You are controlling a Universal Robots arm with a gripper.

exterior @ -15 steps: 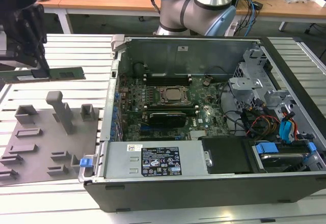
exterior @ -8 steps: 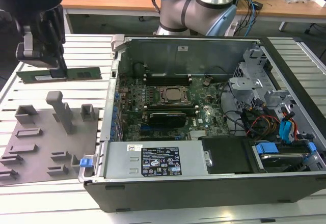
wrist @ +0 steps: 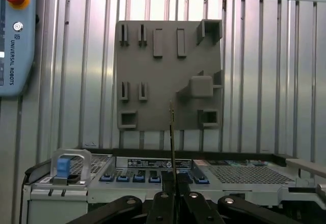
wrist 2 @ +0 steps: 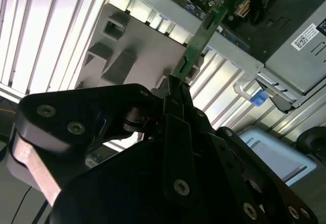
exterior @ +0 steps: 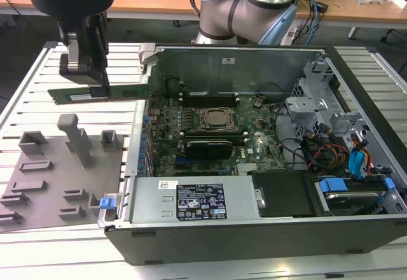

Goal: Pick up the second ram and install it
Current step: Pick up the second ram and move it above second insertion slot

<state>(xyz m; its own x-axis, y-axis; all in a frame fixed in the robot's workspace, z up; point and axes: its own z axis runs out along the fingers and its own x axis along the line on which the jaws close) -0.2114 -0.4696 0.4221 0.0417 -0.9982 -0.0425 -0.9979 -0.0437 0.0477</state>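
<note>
At the exterior view's left the gray holder tray (exterior: 63, 184) lay on the slatted table (exterior: 25, 102). Above it I, the gripper (exterior: 95, 90), had my 2 fingers closed on the ram stick (exterior: 127, 91), pinching its flat faces near mid-length. The stick hung level in the air, clear of the tray, 1 end close to the wall of the computer case (exterior: 254, 54). In the second wrist view the ram stick (wrist 2: 196, 46) jutted out past my fingertips. I judged it light, stiff and thin, easy to carry but brittle and slick, so best pinched on bare board away from the chips and contacts. Further right lay the motherboard (exterior: 254, 146) with its processor socket (exterior: 215, 119).
</note>
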